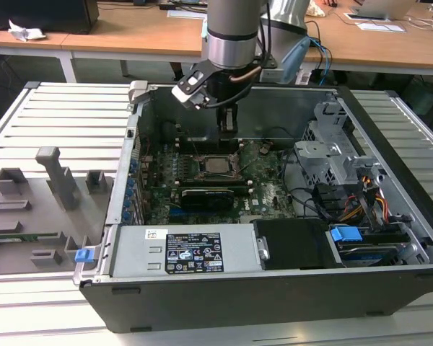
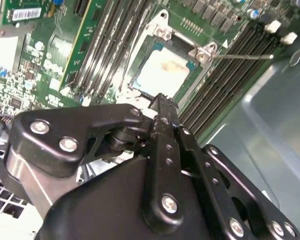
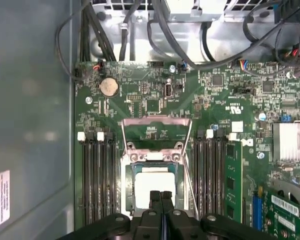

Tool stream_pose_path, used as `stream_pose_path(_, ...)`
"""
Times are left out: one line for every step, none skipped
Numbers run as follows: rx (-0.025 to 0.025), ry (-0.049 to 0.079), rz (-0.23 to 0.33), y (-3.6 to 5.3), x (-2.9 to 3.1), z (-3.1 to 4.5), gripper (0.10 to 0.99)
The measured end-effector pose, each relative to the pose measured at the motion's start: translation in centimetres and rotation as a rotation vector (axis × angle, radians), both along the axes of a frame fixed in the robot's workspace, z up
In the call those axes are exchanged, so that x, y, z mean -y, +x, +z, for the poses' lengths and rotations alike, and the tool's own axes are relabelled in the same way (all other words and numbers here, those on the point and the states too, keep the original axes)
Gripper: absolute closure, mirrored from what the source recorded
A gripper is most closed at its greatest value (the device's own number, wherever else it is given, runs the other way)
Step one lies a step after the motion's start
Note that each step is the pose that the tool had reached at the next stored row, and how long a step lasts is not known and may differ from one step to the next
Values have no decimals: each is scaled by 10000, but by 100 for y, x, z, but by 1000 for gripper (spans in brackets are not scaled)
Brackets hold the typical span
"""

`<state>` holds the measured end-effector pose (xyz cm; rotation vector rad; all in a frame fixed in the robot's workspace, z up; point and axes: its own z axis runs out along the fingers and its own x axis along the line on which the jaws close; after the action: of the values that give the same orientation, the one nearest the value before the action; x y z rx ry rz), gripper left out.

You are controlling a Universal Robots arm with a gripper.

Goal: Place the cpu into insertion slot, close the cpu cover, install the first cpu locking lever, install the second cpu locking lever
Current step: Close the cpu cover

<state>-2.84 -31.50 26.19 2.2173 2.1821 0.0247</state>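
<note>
The cpu (image 3: 155, 186) lies flat in the insertion slot (image 3: 128, 186), its pale metal top showing in both wrist views (image 2: 164, 75). The cpu cover (image 3: 156, 131), a thin metal frame, stands raised off the slot at its hinge side, with green board showing through its window. A thin wire locking lever (image 2: 242, 56) sticks out sideways from the socket. My gripper (image 3: 161, 196) hovers just above the near edge of the cpu, its black fingers pressed together and holding nothing. In the exterior view the gripper (image 1: 229, 128) hangs over the socket (image 1: 218, 164) inside the open computer case.
Long black memory slots (image 3: 97, 180) flank the socket on both sides. A black card (image 1: 206, 196), the power supply (image 1: 180, 252), a drive cage (image 1: 332, 155) and cable bundles (image 3: 140, 30) crowd the case. A grey fixture tray (image 1: 36, 209) lies outside, at the exterior view's left.
</note>
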Motion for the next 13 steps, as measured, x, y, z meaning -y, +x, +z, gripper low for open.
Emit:
stream_pose_path(0,0,-1,13,0,0,980)
stream_pose_path(-2,1,-1,53,-1,-1,980)
stream_pose_path(-14,-1,-1,129,0,0,980)
stream_pose_path(-28,-2,1,192,0,19,980)
stream_pose_path(-28,-1,0,197,0,51,980)
stream_pose_path(-27,0,0,205,-1,56,980)
stream_pose_path(-29,2,1,241,-1,56,980)
stream_pose_path(-36,1,11,300,0,56,980)
stream_pose_path(-42,-1,21,344,0,57,980)
stream_pose_path(-54,0,60,444,-1,55,980)
stream_pose_path(-58,0,240,497,-2,54,980)
stream_pose_path(-60,0,421,518,-1,54,980)
stream_pose_path(-61,-1,529,532,-1,54,980)
